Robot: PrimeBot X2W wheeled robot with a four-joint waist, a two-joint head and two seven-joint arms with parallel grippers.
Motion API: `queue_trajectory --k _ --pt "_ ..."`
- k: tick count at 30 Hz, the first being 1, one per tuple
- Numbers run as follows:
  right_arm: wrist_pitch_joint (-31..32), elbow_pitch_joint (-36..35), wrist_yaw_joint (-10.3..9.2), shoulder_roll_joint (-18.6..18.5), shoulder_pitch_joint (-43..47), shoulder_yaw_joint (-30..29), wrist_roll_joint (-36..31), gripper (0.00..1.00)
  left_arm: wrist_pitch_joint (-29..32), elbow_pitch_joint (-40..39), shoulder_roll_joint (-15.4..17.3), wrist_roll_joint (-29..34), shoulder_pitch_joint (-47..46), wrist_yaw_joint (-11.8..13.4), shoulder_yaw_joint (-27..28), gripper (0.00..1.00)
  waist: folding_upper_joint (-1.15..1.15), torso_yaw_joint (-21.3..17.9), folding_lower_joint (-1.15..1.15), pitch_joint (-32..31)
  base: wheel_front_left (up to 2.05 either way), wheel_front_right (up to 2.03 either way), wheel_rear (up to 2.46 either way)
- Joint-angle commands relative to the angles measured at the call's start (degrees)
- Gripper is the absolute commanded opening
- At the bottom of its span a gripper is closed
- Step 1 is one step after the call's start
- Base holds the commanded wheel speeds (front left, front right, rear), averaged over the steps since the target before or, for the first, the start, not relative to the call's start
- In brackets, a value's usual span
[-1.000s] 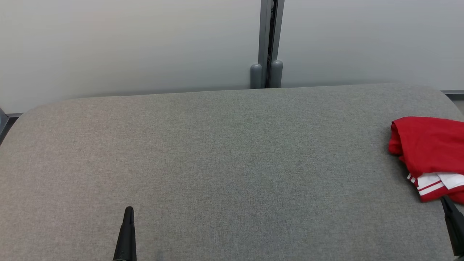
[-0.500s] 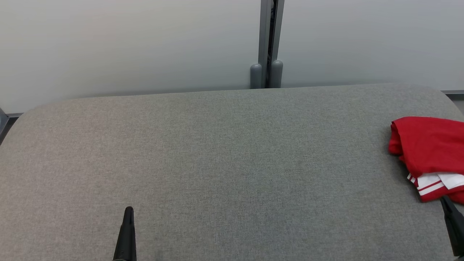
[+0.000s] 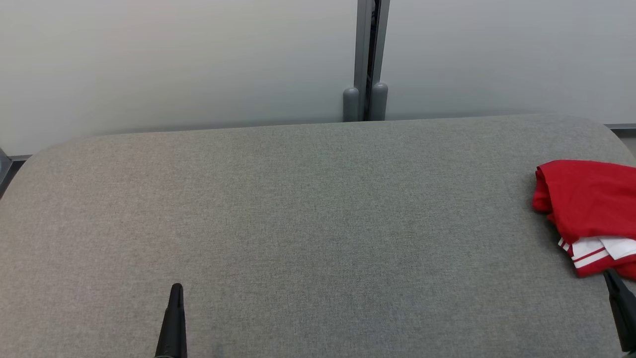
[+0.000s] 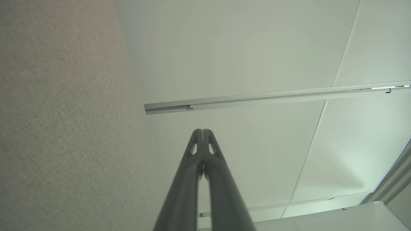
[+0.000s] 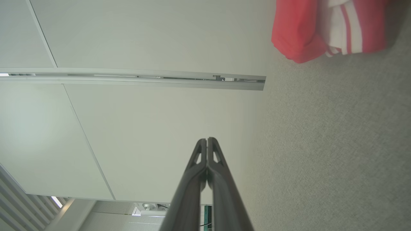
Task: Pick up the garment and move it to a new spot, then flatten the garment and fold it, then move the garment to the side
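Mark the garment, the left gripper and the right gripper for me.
garment [image 3: 586, 199], head view, on the red body fabric.
left gripper [image 3: 176, 290], head view, at the tips of its shut fingers.
right gripper [image 3: 610, 276], head view, at the tips of its fingers.

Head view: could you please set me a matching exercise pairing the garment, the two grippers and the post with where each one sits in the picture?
Things:
1. garment
2. left gripper
3. right gripper
4. post

Places:
A. lower left
B. top centre
C. right edge, mid-height
D. lower right corner

Pairs: 1-C, 2-A, 3-D, 4-B
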Motion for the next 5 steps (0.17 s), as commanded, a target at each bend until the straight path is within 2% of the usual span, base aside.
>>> queue_trajectory --k 1,5 --pt "0.4 0.1 0.04 0.0 -0.2 -0.2 -0.3 0.00 0.1 -0.2 0.1 0.2 0.1 -0.2 0.3 0.00 0.00 0.0 0.00 0.0 0.00 0.00 0.00" --pt "0.4 0.1 0.04 0.0 -0.2 -0.3 -0.3 0.00 0.1 -0.2 0.1 0.3 0.1 -0.2 0.3 0.00 0.00 0.0 0.00 0.0 0.00 0.00 0.00"
